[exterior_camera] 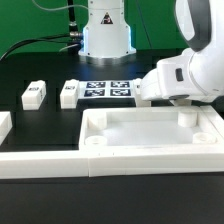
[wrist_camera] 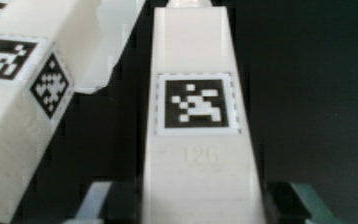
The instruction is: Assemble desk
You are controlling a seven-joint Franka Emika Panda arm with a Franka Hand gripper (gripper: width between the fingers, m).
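One leg [wrist_camera: 194,110] lies between our gripper's [wrist_camera: 197,200] fingers, which have closed on it; a second leg [wrist_camera: 25,85] lies just beside.

My fingers [wrist_camera: 300,203] sit either side of one leg [wrist_camera: 194,100], closed on it. A second leg [wrist_camera: 25,90] lies just beside it, crowding that side; the other side is bare bench [wrist_camera: 322,80]. From the exterior view, the raised rim of the desk top [exterior_camera: 120,146] stands near my wrist.
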